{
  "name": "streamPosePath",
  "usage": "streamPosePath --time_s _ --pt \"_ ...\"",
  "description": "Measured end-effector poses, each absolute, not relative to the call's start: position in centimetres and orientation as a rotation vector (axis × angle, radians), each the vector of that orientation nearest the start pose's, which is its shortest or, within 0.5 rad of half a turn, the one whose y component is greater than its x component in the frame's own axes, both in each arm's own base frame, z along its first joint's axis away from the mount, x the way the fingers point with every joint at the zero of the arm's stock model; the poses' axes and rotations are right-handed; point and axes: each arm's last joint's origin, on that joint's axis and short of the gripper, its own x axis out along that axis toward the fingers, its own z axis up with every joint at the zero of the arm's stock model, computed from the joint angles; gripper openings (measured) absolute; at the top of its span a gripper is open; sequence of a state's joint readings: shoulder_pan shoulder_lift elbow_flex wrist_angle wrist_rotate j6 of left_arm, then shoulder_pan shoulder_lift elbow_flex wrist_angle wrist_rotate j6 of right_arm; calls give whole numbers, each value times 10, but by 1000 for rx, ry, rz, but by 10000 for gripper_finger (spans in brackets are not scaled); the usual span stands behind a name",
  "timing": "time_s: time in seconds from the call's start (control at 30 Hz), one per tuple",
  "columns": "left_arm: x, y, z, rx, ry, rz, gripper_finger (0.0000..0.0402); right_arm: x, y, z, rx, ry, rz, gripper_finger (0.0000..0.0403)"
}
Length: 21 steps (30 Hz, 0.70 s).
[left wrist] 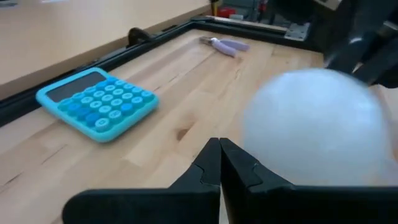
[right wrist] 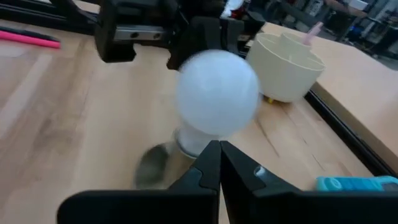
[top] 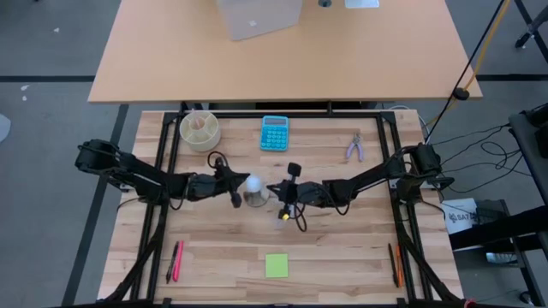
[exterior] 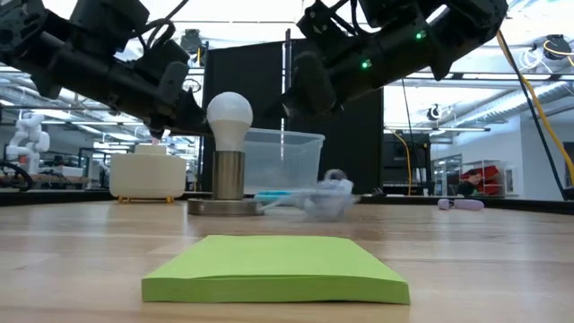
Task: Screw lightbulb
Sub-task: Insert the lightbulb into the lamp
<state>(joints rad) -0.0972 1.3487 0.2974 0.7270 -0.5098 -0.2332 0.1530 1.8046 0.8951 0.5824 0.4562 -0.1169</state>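
Standing upright in the grey socket point(exterior: 228, 179) near the middle of the wooden table point(top: 342, 248), globe up: the lightbulb point(exterior: 230, 117), neither pincer gripping it. Flanking it closely, the left gripper point(top: 237, 195) on one side and the right gripper point(top: 276, 190) on the other, both raised to about globe height in the low view. Pressing fingers together with nothing between them on the left, as the left wrist view shows, the globe point(left wrist: 317, 124) bulging just beside the closed tips. Doing the same on the right, tips shut and empty, pointing at the bulb's neck point(right wrist: 217, 93).

Judging the step: seemingly sitting between turns of the screwing, or at its end, the bulb already seated in the socket; how deep the thread is engaged cannot be told from here.

Calling next, probably, for spreading one pincer wide enough to span the globe, closing gently round its smooth glass, and twisting, while steadying the round base plate point(exterior: 224, 207) against spinning on the wood. Risking a slip on the glass or a tilt of the bulb if gripped off-centre.

Lying well apart and playing no part: a blue calculator point(top: 275, 133), a cream bowl point(top: 199, 129), a green notepad point(top: 276, 265).
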Motion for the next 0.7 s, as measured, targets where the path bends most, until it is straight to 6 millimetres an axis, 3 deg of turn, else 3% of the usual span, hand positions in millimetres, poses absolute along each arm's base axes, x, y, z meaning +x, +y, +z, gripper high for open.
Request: streamPosePath --time_s 0.4,0.53,0.7 --pt "223 -13 156 -72 218 447 0 358 58 162 -200 442 -287 0" --pt "216 -13 174 -14 143 524 0 356 61 160 -202 462 -305 0" --pt "200 -21 202 29 53 483 0 353 60 157 -219 491 -379 0"
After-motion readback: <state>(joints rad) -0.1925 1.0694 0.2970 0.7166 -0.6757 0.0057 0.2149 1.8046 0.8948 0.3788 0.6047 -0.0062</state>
